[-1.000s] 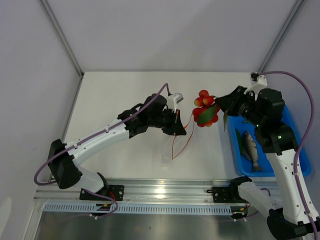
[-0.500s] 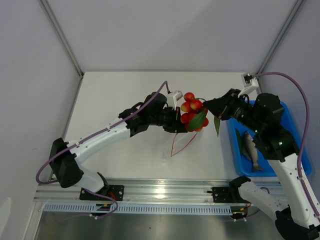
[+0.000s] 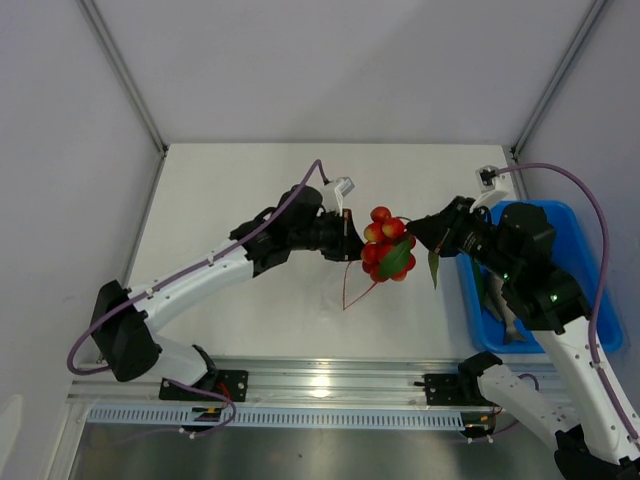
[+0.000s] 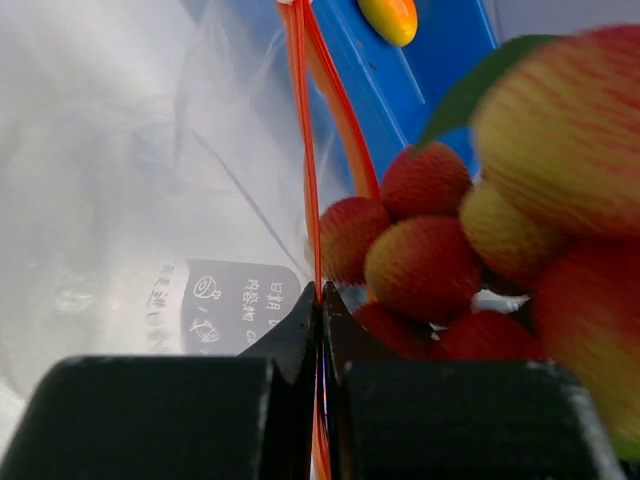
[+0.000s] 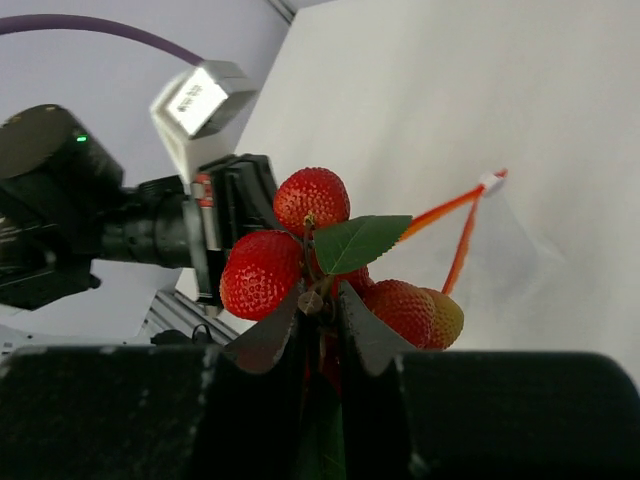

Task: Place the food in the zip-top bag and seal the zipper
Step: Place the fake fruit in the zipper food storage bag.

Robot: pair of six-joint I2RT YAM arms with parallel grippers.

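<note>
Two-arm bagging job here, sharing how I've got things set up. My left gripper (image 4: 320, 300) is clamped fully tight on one lip of the zipper (image 4: 311, 200). That holds this edge of the zip-top bag (image 4: 130, 180) up above the table (image 3: 230, 180), so the mouth gapes instead of lying flat and stuck to itself. In the right wrist view the two orange lips spread apart from the little slider tab (image 5: 490, 181), which is the gap I'm after. My right gripper (image 5: 320, 310) is pinched narrow on the stem of the lychee cluster (image 3: 387, 250), right where the leaves sprout. Gripping there means the fruit leads the way and my fingers stay clear of the crinkly film. The cluster is up in the air, just beside my left fingertips at the bag's mouth. I honestly can't tell if any of it has crossed the lip. The yellow-orange pepper (image 4: 390, 15) sits over in the blue bin (image 3: 572, 222), and I can't make out the green one. So I'd say we're early, with the first item going in and the sealing a long way off. My worry is that the cluster looks wide for that opening, and one loose leaf (image 3: 433, 266) dangling off it could catch the lip.
</note>
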